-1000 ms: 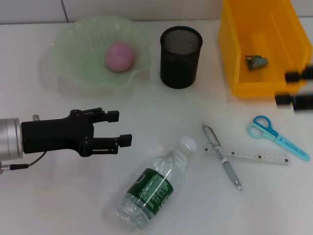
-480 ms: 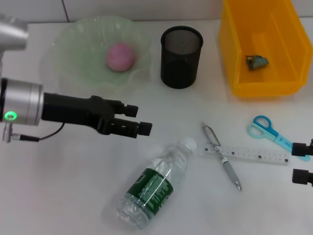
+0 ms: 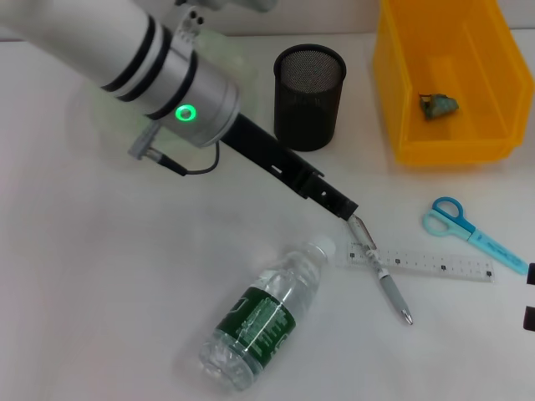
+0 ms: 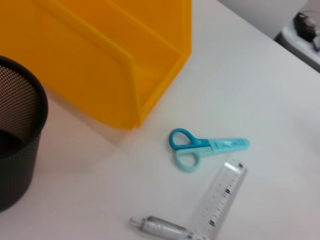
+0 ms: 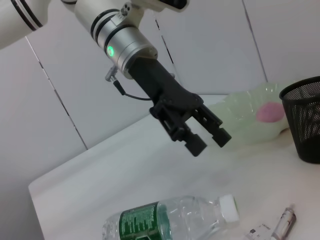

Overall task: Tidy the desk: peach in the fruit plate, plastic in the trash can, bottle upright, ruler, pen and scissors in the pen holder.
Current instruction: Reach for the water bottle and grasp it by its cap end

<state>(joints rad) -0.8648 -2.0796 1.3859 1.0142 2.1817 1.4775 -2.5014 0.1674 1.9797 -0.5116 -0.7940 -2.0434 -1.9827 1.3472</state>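
Your left gripper (image 3: 349, 209) hangs open high over the table, short of the pen (image 3: 380, 269), which lies across the ruler (image 3: 422, 264) near the pen holder (image 3: 309, 96), likely so you can lift the pen off first.

Left arm (image 3: 109, 42): white cylindrical link with two black bands, ending in a silver wrist collar bearing a lit green ring indicator (image 3: 185, 112). A grey plug and thin black cable (image 3: 196, 168) exit the collar. Left gripper (image 5: 210, 137): matte black, angular, two blocky fingers spread apart.
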